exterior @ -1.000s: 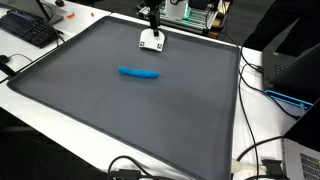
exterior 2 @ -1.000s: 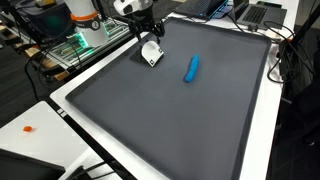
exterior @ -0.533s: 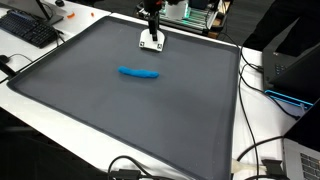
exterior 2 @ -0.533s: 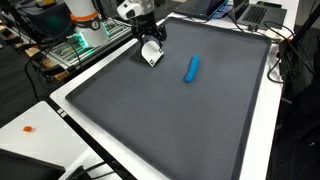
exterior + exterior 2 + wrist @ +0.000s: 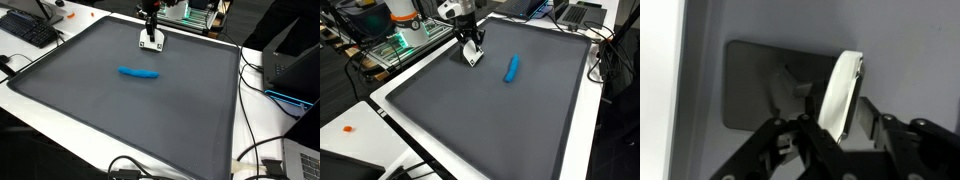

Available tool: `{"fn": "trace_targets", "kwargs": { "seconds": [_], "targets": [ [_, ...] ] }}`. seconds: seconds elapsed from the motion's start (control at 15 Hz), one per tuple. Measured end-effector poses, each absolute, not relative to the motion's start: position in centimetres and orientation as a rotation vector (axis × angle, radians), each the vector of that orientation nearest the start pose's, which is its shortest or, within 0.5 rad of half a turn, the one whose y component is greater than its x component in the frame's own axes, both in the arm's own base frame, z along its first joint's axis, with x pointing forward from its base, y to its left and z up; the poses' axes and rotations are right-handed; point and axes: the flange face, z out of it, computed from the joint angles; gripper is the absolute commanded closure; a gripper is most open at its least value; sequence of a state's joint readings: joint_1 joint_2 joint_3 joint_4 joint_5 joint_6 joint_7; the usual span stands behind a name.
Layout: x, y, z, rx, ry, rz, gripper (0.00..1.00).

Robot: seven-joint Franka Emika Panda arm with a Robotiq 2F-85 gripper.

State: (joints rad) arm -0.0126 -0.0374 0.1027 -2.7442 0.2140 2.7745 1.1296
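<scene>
- Grey mat [image 5: 100,115] covers most of the white bench top [image 5: 22,92]. Lies flat, no wrinkles seen, so a fair base for a pick.
- Nearest the cam: cables [image 5: 130,168] off the mat edge, well apart from the work. No concern.
- Mid-mat: blue stick-like obj [image 5: 139,72] lies flat on its own, well apart from the claw. Not in the way.
- Far edge of mat: small white piece [image 5: 152,42], the thing being worked on. It sits right under the gripper [image 5: 151,35], which hangs straight down over it.
- Wrist view: the piece stands on edge, tilted, betw. the two fingers [image 5: 790,135]. Looks thin and curved; can't tell exactly what it is.
- Claw state: fingers at a middling gap, one either side of the piece. A slight gap seems to show on one side, but cannot tell whether the pads press it yet.
- Judgement, grip: piece sits off-centre, nearer one finger, so that pad prob. touches first and could tip or slide it. Close slowly, hold wrist fixed, let both pads seat before any lift.
- Judgement, depth: for a thin edge-on obj the pads should bite low, close to the mat w/o scraping. A high pinch may let it swivel.
- Judgement, check: confirm in wrist view that the piece is square betw. the pads, not skewed.
- Beyond mat: keyboard [image 5: 28,30] and lit electronics [image 5: 195,12] near the arm base. A vertical lift should stay clear of both.
</scene>
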Motion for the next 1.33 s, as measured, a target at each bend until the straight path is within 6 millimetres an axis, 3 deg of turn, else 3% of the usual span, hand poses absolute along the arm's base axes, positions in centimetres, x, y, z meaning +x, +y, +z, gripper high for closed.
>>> {"fn": "trace_targets", "kwargs": {
  "seconds": [0.13,0.2,0.87,1.33],
  "targets": [
    [40.2,2.5,23.6,-2.47,1.779,-0.029,0.97],
    [40.2,2.5,23.7,-2.463,1.787,-0.035,1.0],
    [41.2,1.7,24.7,-2.372,1.868,-0.076,0.99],
    [42.8,3.2,29.8,-2.475,1.726,-0.076,0.99]
  ]
}}
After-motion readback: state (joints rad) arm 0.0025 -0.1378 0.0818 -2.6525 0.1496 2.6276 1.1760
